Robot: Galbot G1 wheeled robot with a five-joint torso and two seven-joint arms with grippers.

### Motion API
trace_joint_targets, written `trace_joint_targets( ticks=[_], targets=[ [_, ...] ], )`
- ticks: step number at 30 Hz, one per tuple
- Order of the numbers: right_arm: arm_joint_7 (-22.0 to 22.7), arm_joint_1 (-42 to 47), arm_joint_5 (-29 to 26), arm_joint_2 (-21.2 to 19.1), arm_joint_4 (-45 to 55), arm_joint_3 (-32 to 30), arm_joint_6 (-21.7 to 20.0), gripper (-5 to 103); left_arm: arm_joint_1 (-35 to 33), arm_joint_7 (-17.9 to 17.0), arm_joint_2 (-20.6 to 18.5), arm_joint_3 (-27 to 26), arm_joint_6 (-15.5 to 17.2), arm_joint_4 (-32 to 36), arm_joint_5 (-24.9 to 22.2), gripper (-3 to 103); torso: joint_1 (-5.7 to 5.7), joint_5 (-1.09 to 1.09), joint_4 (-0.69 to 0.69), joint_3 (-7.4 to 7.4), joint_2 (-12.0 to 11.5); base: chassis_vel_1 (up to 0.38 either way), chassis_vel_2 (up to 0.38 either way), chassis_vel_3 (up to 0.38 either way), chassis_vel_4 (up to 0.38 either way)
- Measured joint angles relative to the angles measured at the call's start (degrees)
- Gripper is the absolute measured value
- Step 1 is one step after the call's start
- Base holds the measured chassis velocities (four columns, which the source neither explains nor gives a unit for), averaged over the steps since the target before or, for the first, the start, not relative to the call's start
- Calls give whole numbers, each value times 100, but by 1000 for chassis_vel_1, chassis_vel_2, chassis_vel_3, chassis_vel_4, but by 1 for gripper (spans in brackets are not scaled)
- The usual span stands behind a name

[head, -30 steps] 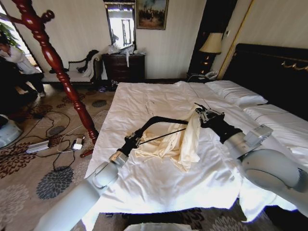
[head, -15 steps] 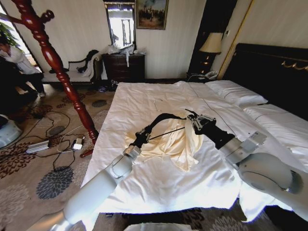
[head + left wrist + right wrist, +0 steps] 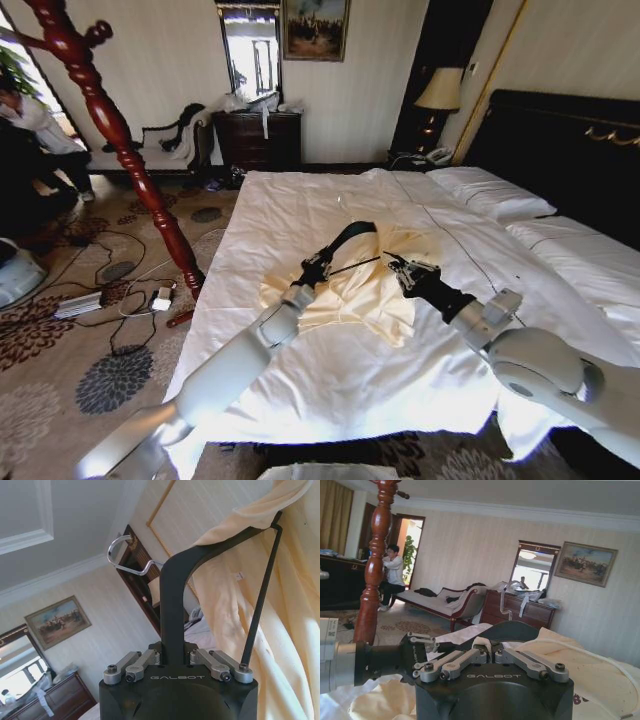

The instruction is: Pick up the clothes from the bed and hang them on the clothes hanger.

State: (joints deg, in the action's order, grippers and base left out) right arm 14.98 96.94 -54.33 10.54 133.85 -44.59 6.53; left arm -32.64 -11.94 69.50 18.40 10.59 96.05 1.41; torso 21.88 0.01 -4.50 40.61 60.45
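Left tool (image 3: 318,263) clamps the slim black hanger (image 3: 345,242); right tool (image 3: 403,270) pinches the soft cream clothes (image 3: 372,290).

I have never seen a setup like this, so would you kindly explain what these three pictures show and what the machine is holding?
It is a two-armed wheeled robot beside a bed. One picture looks down from its head; the other two come from cameras on its wrists. The left gripper is shut on a black hanger with a silver hook. A cream shirt is draped partly over the hanger and partly on the bedding. The right gripper is at the shirt's edge, pinching a fold of it.
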Motion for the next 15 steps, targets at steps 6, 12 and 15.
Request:
trace_joint_targets(
  ticks=[6,12,15],
  targets=[
    [22,-38,-289,232,78,-15,179,2,29,-96,-84,74,13,50,-79,19,0,-2,5,0,0,0,0,0,0],
    [-600,36,-184,752,61,58,626,2,-109,-252,-37,-52,-31,214,-1023,19,-1,-1,3,0,0,0,0,0,0],
    [-931,43,-20,932,30,130,766,2,-118,-368,-30,-8,-18,310,-1824,19,0,-2,3,0,0,0,0,0,0]
  ],
)
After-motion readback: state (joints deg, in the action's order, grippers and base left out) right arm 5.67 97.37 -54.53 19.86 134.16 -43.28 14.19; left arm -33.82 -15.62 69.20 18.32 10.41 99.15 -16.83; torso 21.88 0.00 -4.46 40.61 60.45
